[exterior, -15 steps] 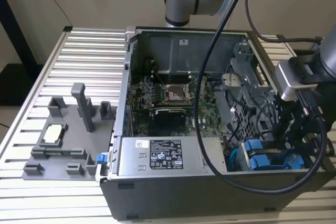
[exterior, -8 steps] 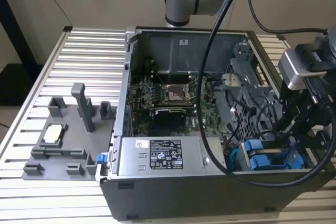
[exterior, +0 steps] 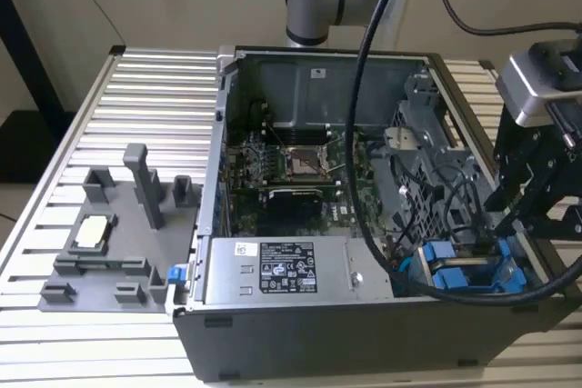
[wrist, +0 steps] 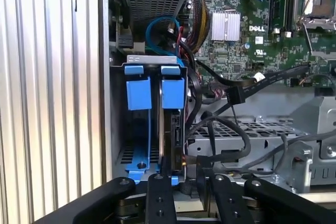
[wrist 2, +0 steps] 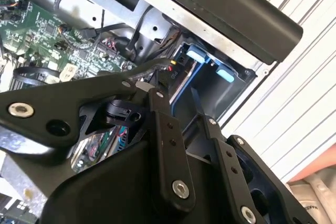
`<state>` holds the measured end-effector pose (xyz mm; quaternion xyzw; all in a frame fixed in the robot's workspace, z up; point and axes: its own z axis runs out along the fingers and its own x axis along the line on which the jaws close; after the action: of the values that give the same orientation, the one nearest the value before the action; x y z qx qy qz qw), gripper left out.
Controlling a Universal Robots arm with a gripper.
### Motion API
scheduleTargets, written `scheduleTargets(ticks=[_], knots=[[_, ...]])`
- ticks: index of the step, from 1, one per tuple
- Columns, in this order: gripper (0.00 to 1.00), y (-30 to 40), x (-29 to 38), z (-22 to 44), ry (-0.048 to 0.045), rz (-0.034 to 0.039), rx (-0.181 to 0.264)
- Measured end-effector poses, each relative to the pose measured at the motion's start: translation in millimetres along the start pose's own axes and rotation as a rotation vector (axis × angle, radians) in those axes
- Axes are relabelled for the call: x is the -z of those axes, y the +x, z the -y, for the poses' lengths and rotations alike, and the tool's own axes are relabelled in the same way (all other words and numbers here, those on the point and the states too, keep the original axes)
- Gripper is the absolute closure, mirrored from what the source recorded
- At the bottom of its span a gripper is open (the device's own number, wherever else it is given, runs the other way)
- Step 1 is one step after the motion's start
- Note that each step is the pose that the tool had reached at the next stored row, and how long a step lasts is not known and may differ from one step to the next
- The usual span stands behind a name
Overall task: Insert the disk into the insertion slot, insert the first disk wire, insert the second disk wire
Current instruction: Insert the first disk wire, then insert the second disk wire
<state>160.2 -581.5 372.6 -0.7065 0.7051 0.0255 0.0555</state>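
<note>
The disk (wrist: 172, 94), in its blue carrier, stands in the insertion slot (wrist: 116, 129) at the case's front corner, beside a second blue carrier (wrist: 138, 93). In the exterior view the disk (exterior: 452, 277) sits low on the right. My gripper (wrist: 191, 181) hovers just over the disk's near end, fingers apart, nothing visibly clamped. A dark connector (wrist: 178, 157) with a red mark sits against that end. A black cable with a flat connector (wrist: 231, 96) lies loose over the metal cage. In the second wrist view the gripper (wrist 2: 177, 98) straddles the carrier's blue edge (wrist 2: 181, 88).
The open computer case (exterior: 273, 333) holds a motherboard (exterior: 300, 165), a grey power-supply box (exterior: 282, 270) and tangled cables (exterior: 436, 197). A grey fixture block (exterior: 118, 243) stands on the slatted table on the exterior view's left. A thick black hose (exterior: 364, 134) crosses over the case.
</note>
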Motion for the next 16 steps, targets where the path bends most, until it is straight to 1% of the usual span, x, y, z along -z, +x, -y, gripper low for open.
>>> scheduleTargets(ticks=[4,9,11,13,16], knots=[[0.67,-1.2,10.1,0.5,-0.0013,-0.0022,0.000],[0.67,-1.3,11.1,0.5,-0.0013,-0.0023,0.000],[0.67,-2.4,11.2,0.5,-0.0014,-0.0027,0.000],[0.67,-6.1,10.6,0.5,-0.0014,-0.0024,0.000],[0.67,-14.3,9.5,0.5,-0.0014,-0.0022,0.000]])
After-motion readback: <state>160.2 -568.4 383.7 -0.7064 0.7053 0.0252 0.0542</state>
